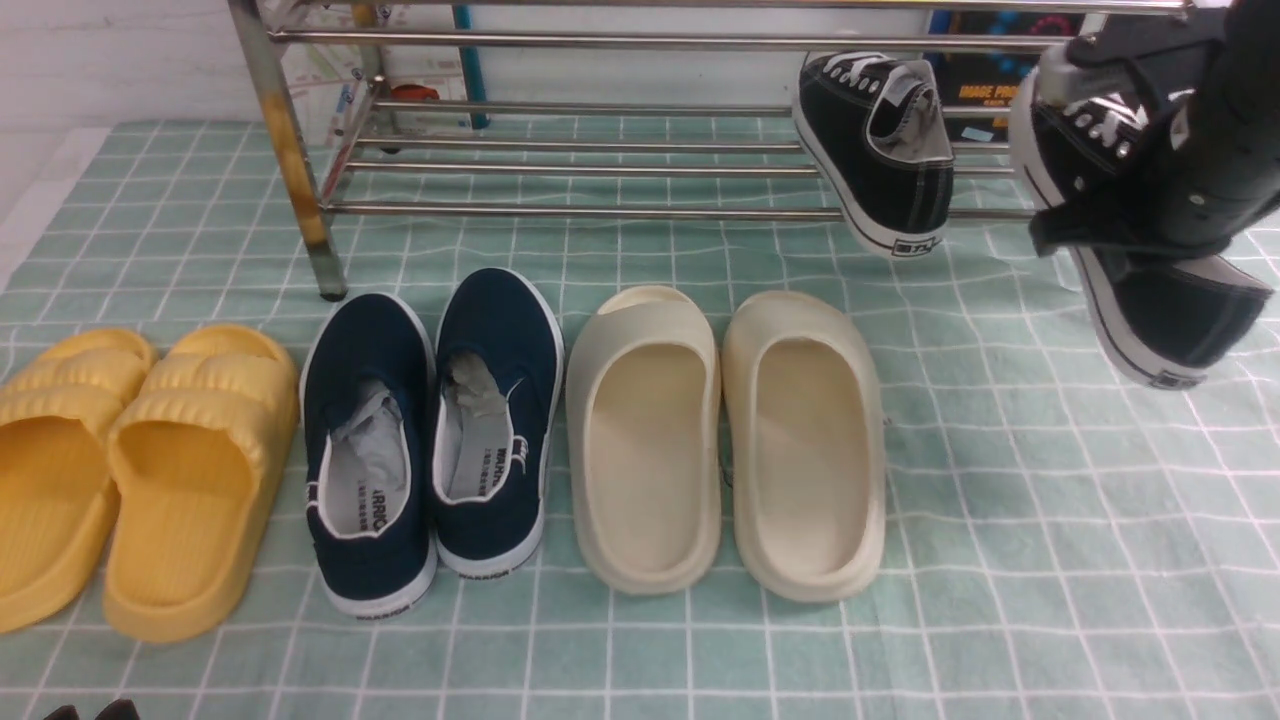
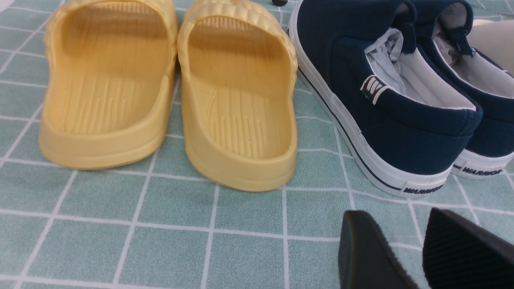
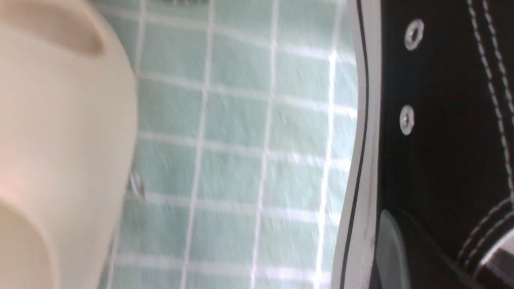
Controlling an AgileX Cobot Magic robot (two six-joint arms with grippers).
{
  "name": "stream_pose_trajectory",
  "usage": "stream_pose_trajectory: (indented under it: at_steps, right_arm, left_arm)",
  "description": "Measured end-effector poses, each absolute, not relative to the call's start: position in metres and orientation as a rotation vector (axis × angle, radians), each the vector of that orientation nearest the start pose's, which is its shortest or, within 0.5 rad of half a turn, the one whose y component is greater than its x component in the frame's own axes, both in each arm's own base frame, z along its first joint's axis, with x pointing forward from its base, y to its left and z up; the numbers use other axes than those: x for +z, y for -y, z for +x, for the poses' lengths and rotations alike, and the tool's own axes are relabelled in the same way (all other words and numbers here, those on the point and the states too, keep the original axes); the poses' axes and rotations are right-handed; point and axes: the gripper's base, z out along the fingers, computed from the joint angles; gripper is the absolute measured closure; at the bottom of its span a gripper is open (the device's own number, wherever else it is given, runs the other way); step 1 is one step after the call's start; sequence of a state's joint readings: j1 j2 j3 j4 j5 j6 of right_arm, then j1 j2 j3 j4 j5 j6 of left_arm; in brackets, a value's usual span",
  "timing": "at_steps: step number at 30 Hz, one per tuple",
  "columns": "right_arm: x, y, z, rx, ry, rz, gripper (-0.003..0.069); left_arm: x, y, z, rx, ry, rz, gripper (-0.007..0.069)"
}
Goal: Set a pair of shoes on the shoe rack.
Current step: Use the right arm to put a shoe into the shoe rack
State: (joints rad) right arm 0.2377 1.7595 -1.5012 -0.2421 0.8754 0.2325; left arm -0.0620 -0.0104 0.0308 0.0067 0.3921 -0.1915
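Right claw (image 1: pixel 1075 150) clenched on second sneaker (image 1: pixel 1180 310), held in the air at the right end of the rack (image 1: pixel 600 210).
First sneaker (image 1: pixel 890 150) sits tilted on the lower bars, heel overhanging the front bar. Left claw (image 2: pixel 395 224) released, fingers apart, low over the bench (image 1: pixel 1000 500) near yellow slides (image 2: pixel 237 100) and navy slip-ons (image 2: pixel 341 40). Cream slides (image 1: pixel 645 440) at right end of row on bench.

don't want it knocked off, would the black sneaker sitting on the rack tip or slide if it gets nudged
Probably tippy: the black sneaker lies tilted, heel hanging past the front bar of the rack. It may slide too, since the bars are smooth round tubes. It looks light canvas, so a brush from the held sneaker could shift it.
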Motion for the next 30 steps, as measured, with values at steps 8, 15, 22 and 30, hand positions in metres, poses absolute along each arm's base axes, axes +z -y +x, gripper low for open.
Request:
stream_pose_trajectory:
  at_steps: [8,15,22,30]
  right_arm:
    - [0.277,-0.077,0.449,-0.141,-2.523,-0.119,0.0635]
    - [0.269,-0.072,0.493,-0.138,-2.466,-0.112,0.0635]
    - [0.259,-0.081,0.508,-0.062,-2.473,-0.174,0.0635]
    - [0.257,-0.083,0.513,-0.04,-2.437,-0.176,0.0526]
  left_arm:
    - [0.168,0.003,0.052,-0.166,-1.896,-0.119,0.0386]
    - [0.168,0.003,0.052,-0.166,-1.896,-0.119,0.0386]
    - [0.168,0.003,0.052,-0.166,-1.896,-0.119,0.0386]
    - [0.168,0.003,0.052,-0.166,-1.896,-0.119,0.0386]
